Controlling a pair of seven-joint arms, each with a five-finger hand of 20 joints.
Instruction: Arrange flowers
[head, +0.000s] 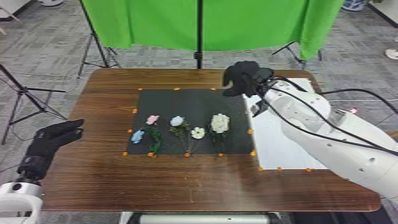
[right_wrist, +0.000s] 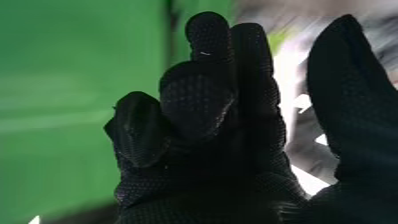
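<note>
Nearest you, the brown surface (head: 178, 187) carries a dark mat (head: 169, 100); beside the mat, to its left, your left hand (head: 55, 136) hovers with fingers extended, gripping nothing. On the nearer part of the mat rest the blue flower (head: 137, 136) and the small white flower (head: 197, 133); slightly beyond lie the large white flower (head: 219, 123), the pale blue flower (head: 177, 121) and the pink flower (head: 152, 119). Each probably handles as a light, flexible piece with a soft, easily crushed head; you do best to pinch the stem just below the bloom, since slender stems may roll or slip. Farther off, near the mat's far right corner and the white sheet (head: 290, 135), your right hand (head: 240, 79) is empty, thumb apart from the loosely bent and straight fingers.
</note>
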